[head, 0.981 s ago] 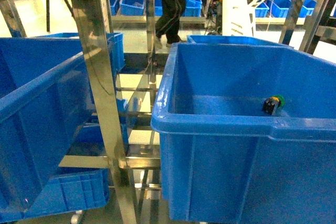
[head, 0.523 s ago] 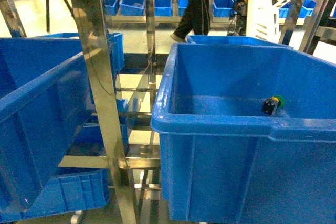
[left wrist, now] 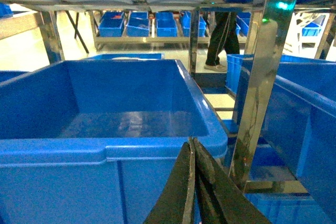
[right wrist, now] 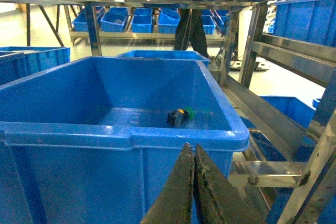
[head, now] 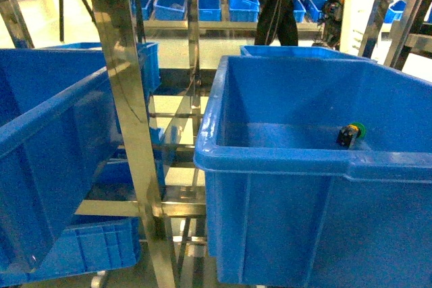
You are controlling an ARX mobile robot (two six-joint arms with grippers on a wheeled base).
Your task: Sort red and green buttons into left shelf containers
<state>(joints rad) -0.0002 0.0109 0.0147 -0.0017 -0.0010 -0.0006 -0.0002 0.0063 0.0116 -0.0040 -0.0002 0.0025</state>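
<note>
One green button (head: 351,133) with a black body lies on the floor of the right container (head: 270,160), near its right wall. The same green button (right wrist: 181,115) shows in the right wrist view. My right gripper (right wrist: 190,148) is shut and empty, just outside the near rim of that container (right wrist: 131,136). My left gripper (left wrist: 192,142) is also shut and empty, in front of the near rim of the left container (left wrist: 105,148), whose floor is bare. Neither gripper shows in the head view. No red button is in view.
A steel shelf upright (head: 125,99) stands between the two containers, with crossbars (head: 175,207) below. Another blue tub (head: 94,247) sits lower left. Rows of small blue bins (head: 202,5) and a person's legs (head: 277,21) are in the background.
The person in the background has walked to the right. The green button and the containers have stayed where they were.
</note>
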